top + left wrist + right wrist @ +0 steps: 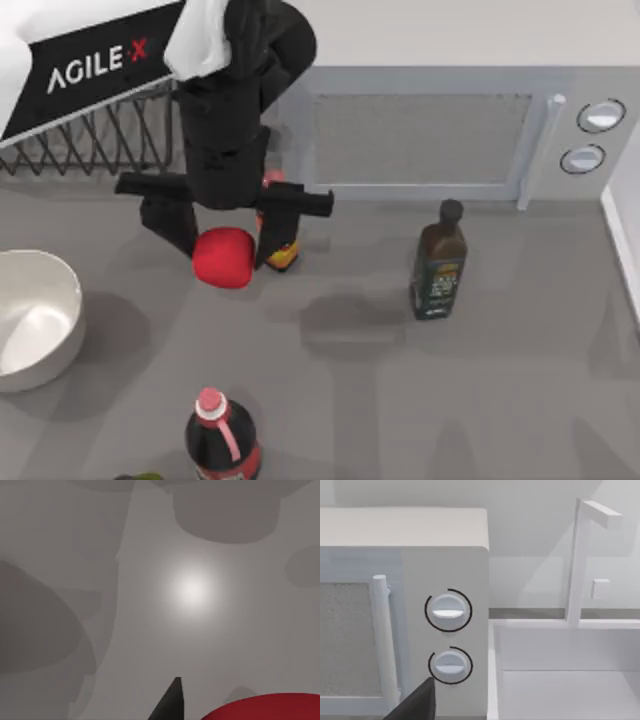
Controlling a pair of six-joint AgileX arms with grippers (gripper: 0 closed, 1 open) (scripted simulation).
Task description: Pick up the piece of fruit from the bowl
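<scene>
While my left arm hangs over the back-left of the table, this is how things lie.

Left gripper: my left gripper (224,243) sits above the grey table (520,400), right of the bowl and in front of the wire rack (90,140).
Grip: its two dark fingers (170,225) stand on either side of the piece of fruit (223,257) and are closed on it.
Piece of fruit: bright red and roundish, it is held between my fingers, outside the bowl and well apart from it; in the left wrist view its red curve (265,707) shows beside one dark fingertip (170,702).
Bowl: the white bowl (60,285) stands at the table's left edge, glossy inside, with nothing in it.
Bottle behind the gripper: a bottle with a red cap and orange-red base (281,250) stands just beside the fruit, partly hidden by my right-hand finger.
Dark oil bottle: upright (440,262) near the table's middle, in front of the microwave (430,135).
Cola bottle: dark, with a pinkish-red cap (221,435), at the front edge.
Right gripper: one dark fingertip (417,702) shows in the right wrist view, facing the microwave's two dials (448,611); I cannot tell how it stands.
Beside the microwave: a white sink (560,680) with a white tap (580,555).
</scene>
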